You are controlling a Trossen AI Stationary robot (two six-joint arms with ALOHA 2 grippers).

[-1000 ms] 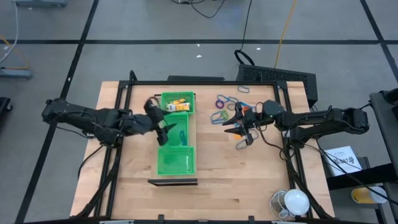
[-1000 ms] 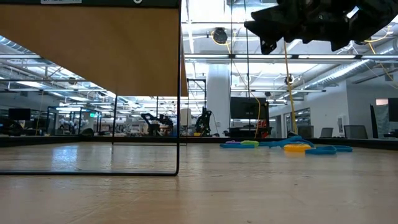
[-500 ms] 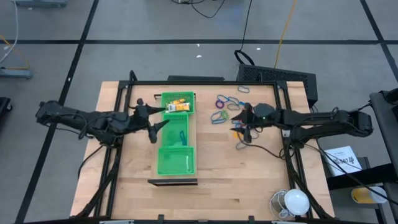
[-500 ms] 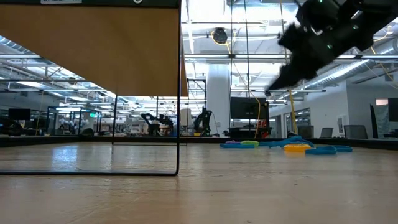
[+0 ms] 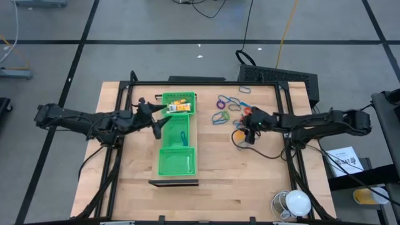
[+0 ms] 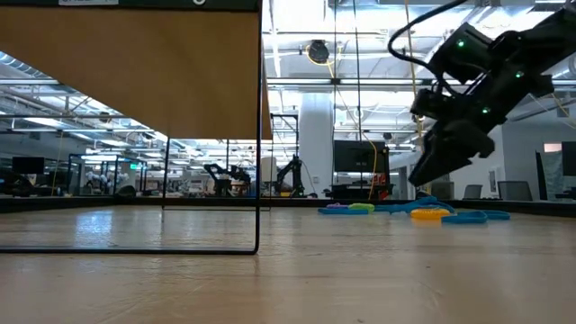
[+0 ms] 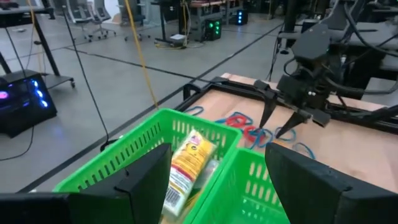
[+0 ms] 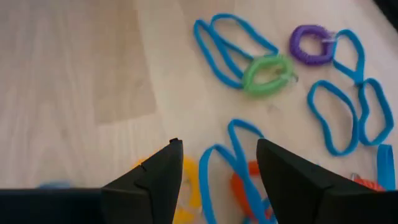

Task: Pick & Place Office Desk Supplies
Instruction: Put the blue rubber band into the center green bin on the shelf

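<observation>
Thin blue loops (image 8: 231, 43) ring green (image 8: 267, 73) and purple coils (image 8: 309, 45).

No text, label or number can be made out. The yellow packet (image 7: 188, 163) in the green tray (image 7: 147, 138) carries print, but it is too blurred to read.

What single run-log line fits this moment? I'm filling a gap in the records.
left gripper: open, beside green plastic tray | right gripper: open, over blue elastic loops | held: nothing
</observation>
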